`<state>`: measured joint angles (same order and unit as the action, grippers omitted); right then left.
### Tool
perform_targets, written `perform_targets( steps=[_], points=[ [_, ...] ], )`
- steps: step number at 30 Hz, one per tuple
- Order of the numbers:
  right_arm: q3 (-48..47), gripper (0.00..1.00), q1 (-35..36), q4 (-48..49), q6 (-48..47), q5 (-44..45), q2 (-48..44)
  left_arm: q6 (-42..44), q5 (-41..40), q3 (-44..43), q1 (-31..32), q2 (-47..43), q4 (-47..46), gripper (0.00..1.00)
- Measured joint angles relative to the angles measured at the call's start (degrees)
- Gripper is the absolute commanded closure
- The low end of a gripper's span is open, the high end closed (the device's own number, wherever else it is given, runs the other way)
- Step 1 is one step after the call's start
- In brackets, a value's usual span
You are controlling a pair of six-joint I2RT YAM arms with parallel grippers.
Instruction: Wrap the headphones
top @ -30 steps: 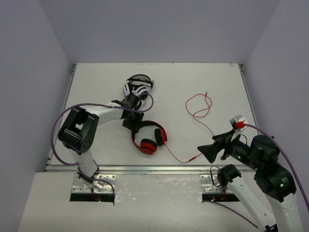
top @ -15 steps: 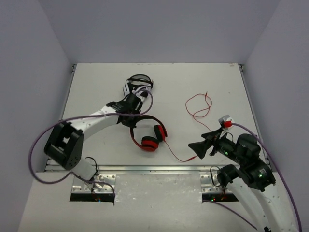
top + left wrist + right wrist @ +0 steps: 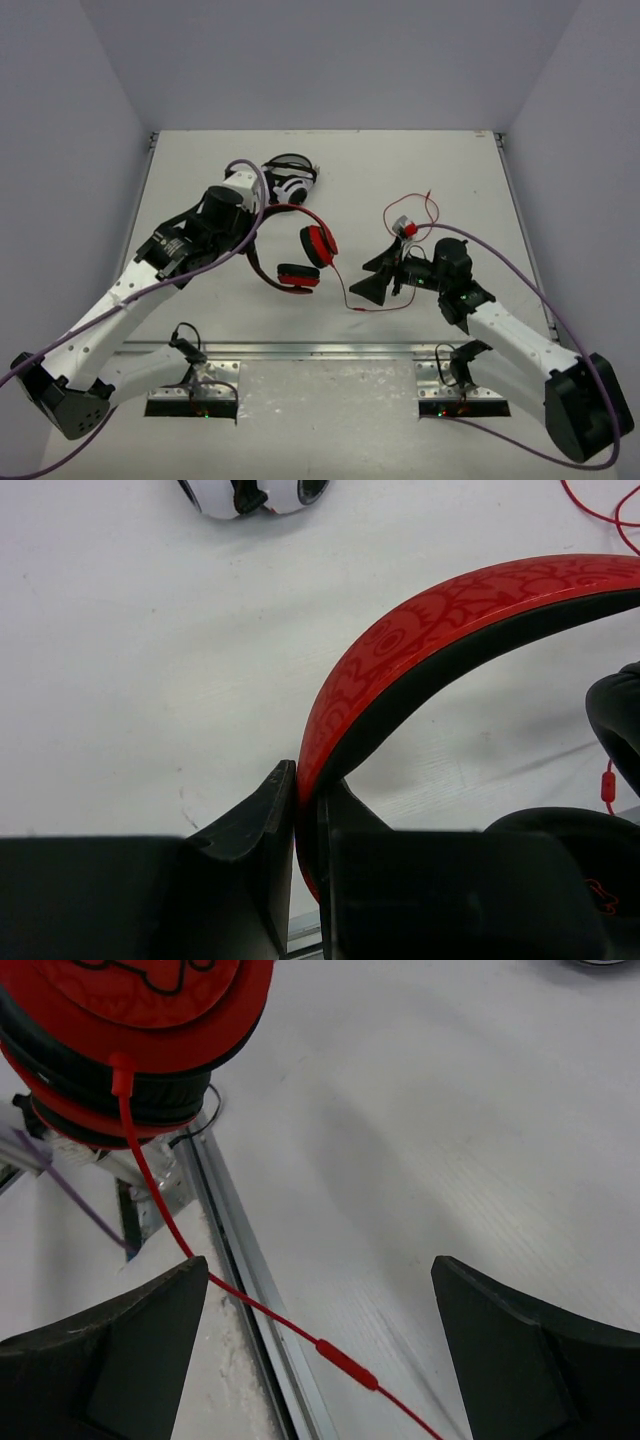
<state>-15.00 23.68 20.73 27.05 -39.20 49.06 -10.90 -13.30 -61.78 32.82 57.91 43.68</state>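
Left tool (image 3: 305, 785), clamped on the red over-ear headphones (image 3: 318, 243), is now lifting them; right tool (image 3: 315, 1275) (gaping, empty) is reaching their thin red cable (image 3: 347, 1362) to wrap.

Red headphones (image 3: 318, 243) being held up by the headband
The patterned red headband (image 3: 420, 610), black inside, is arching over two black-padded ear cups (image 3: 297, 277); the thin red cable (image 3: 347, 1362) is trailing rightward from one cup into loose loops.
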Motion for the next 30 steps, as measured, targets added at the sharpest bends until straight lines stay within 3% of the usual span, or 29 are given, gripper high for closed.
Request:
perform_targets(
  steps=[7,9,10,11,15,21,28,30],
  points=[
    [-0.98,0.09,7.76,15.1,0.55,-7.98,11.87,-0.31,-2.6,-7.41,0.0,-0.81,3.39,1.0],
    [-0.42,0.22,8.87,18.6,0.98,-8.68,13.42,-0.57,-2.69,-8.81,0.0,-0.79,4.02,1.0],
    [-0.37,0.34,9.51,20.02,1.07,-8.85,14.51,-0.63,-2.69,-9.38,0.0,-0.76,4.33,1.0],
    [-0.37,0.41,10.01,21.16,0.94,-8.85,15.63,-0.83,-2.69,-9.77,0.0,-0.76,4.61,1.0],
    [-0.11,0.54,11.15,25.53,1.49,-8.79,21.2,-1.73,-2.97,-12.0,0.0,-0.76,5.77,1.0],
    [1.84,0.81,11.34,29.92,2.08,-7.34,23.54,-2.73,-4.24,-14.53,0.0,-0.9,5.77,1.0],
    [5.49,0.8,11.34,27.5,0.57,-4.61,14.64,-3.67,-10.21,-14.53,0.0,-1.36,5.55,1.0],
    [7.74,0.72,11.34,26.16,-0.13,-3.58,9.81,-4.2,-11.91,-14.1,0.0,-1.88,5.14,1.0]
  ],
)
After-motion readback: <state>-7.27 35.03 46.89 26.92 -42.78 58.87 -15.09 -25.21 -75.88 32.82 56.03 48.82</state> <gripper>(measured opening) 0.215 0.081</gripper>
